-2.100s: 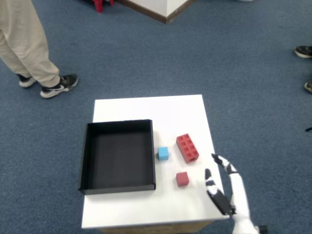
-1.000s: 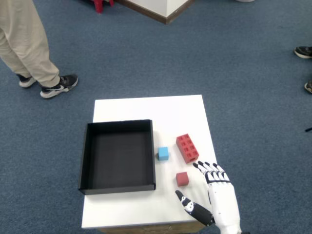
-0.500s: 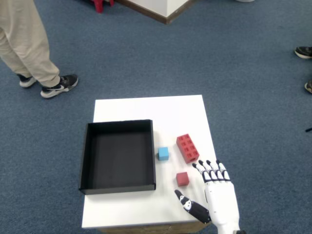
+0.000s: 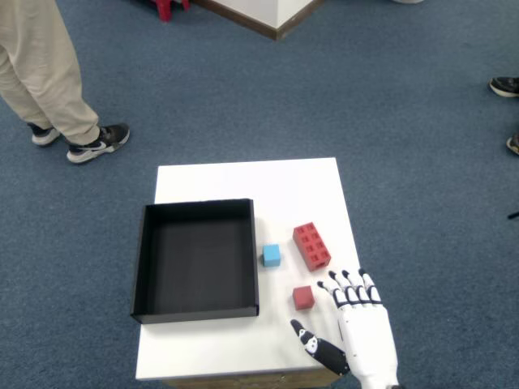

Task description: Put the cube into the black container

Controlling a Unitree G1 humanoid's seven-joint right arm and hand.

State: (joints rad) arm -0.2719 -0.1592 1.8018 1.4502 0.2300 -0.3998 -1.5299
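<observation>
A small red cube (image 4: 303, 297) lies on the white table (image 4: 243, 182), right of the black container (image 4: 195, 258). A small blue cube (image 4: 272, 255) sits beside the container's right wall. My right hand (image 4: 355, 324) hovers palm down at the table's front right corner, open, with its fingers spread. Its fingertips (image 4: 321, 285) are just right of the red cube, apart from it, and the thumb points left below the cube. The container holds nothing.
A red studded brick (image 4: 311, 245) lies behind the red cube, near the table's right edge. A person's legs and shoes (image 4: 57, 89) stand on the blue carpet at the far left. Another shoe (image 4: 504, 85) shows at the right edge.
My right hand turned palm down and came left from the table's right edge toward the red cube, its fingers spreading. The cubes and the container have not moved.
</observation>
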